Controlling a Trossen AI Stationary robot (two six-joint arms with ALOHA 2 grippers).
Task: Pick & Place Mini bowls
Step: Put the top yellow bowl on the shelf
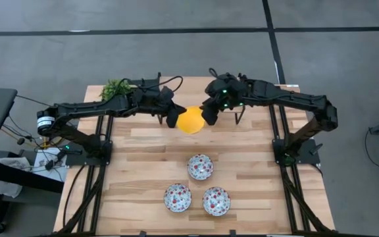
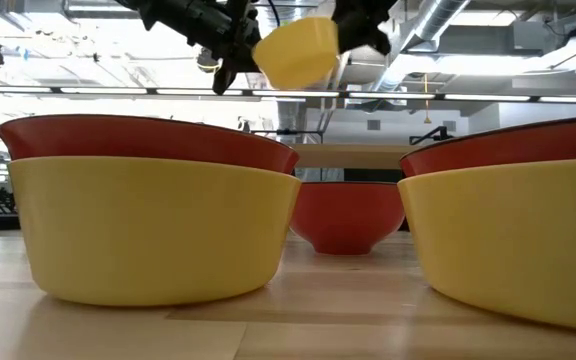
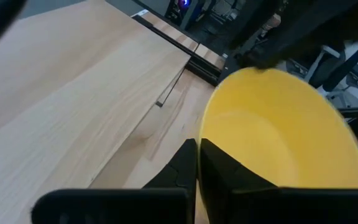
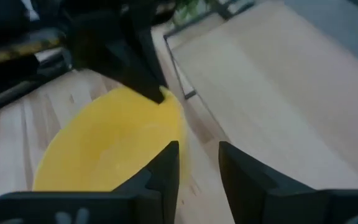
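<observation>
Both arms meet over the table's far half, around 12 o'clock from centre, with a yellow bowl (image 1: 191,121) held up in the air between them. The left gripper (image 1: 174,120) is pinched tight on its 9 o'clock rim, while the right gripper (image 1: 209,116), fingers a bit apart, straddles the 3 o'clock rim. Three floral bowls (image 1: 201,166) sit clustered on the table at about 6 o'clock.
</observation>
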